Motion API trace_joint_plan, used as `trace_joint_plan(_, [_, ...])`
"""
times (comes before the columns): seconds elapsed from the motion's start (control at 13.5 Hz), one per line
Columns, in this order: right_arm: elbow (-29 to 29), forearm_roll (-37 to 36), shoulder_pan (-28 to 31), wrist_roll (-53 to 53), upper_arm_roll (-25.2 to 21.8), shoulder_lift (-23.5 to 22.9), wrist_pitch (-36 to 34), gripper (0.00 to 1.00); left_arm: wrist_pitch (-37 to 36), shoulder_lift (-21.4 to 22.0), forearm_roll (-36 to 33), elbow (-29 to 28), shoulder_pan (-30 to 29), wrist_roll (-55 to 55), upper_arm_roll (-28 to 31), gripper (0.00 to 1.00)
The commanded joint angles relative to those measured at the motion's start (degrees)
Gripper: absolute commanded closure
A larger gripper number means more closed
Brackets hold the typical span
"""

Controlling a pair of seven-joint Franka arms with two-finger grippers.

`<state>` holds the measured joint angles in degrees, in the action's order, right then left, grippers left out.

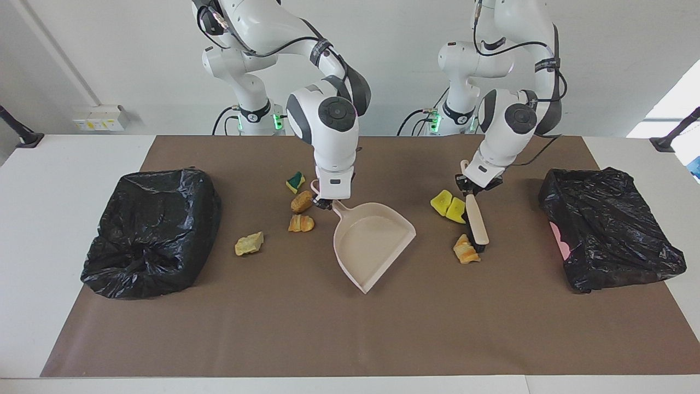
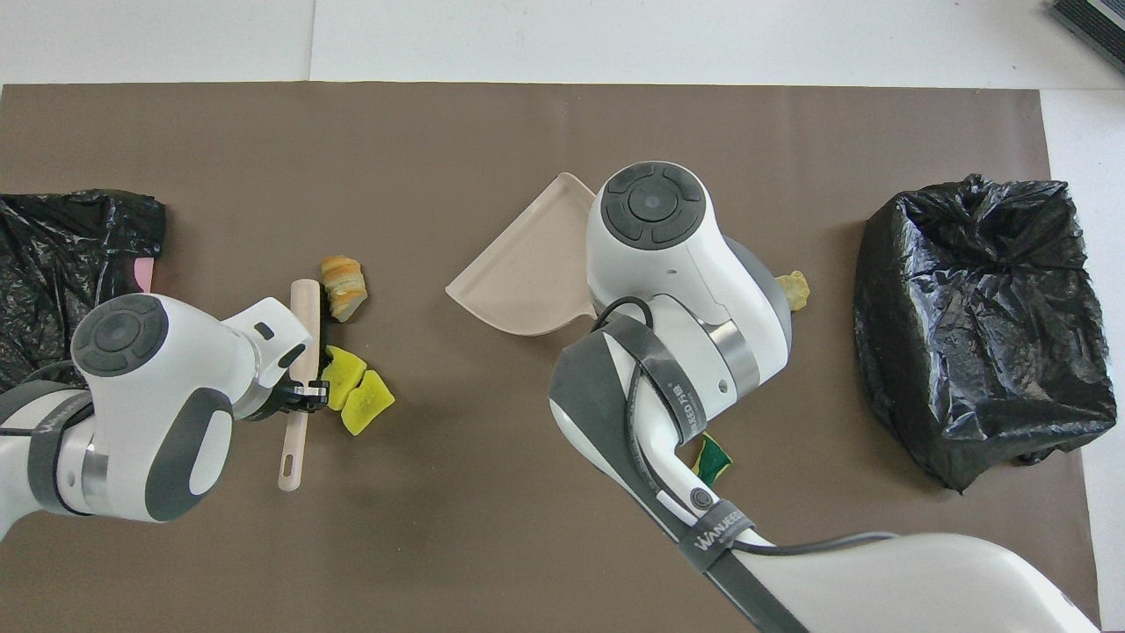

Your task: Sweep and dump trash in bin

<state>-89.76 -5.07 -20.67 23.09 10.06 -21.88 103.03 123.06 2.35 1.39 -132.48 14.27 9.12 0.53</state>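
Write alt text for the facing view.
The right gripper holds the pink dustpan by its handle mid-mat while the left gripper grips the brush beside two yellow sponge pieces. Black-bagged bins sit at both ends.

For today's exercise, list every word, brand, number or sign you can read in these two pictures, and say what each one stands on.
"WANKEED": on the black strap round the right arm, overhead view.
Small print on the strap higher up that arm: "KEED", the rest too small to read.
Marks on the arm straps in the facing view: too small to read.
Dustpan, brush, bin bags: no text.
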Motion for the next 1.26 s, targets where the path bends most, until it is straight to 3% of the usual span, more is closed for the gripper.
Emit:
trace_joint_plan(0.0, [-7.6, -3.5, 0.6, 11.8, 0.5, 4.7, 1.5, 1.00, 1.4, -0.2, -0.1, 1.3, -0.6, -2.4, 1.0, 1.00])
trace_joint_plan(0.22, [-18.2, -4.1, 1.5, 24.4, 0.6, 9.0, 11.5, 1.00, 5.4, -2.6, -0.5, 3.3, -4.2, -7.6, 1.0, 1.00])
trace_joint_plan(0.45, [-23.3, -4.1, 0.6, 29.4, 0.6, 11.9, 13.2, 1.00, 5.8, -2.3, -0.5, 2.5, -6.4, -5.3, 1.0, 1.00])
trace_joint_plan(0.67, [-24.8, -4.1, -0.5, 29.3, 0.6, 12.0, 14.0, 1.00, 6.8, -3.6, -0.5, 1.6, -5.7, -2.0, 0.8, 1.00])
trace_joint_plan(1.19, [-24.8, -4.2, -0.5, 28.7, 0.5, 10.1, 17.8, 1.00, 7.8, -3.4, -0.5, 0.4, 4.3, -2.4, 0.6, 1.00])
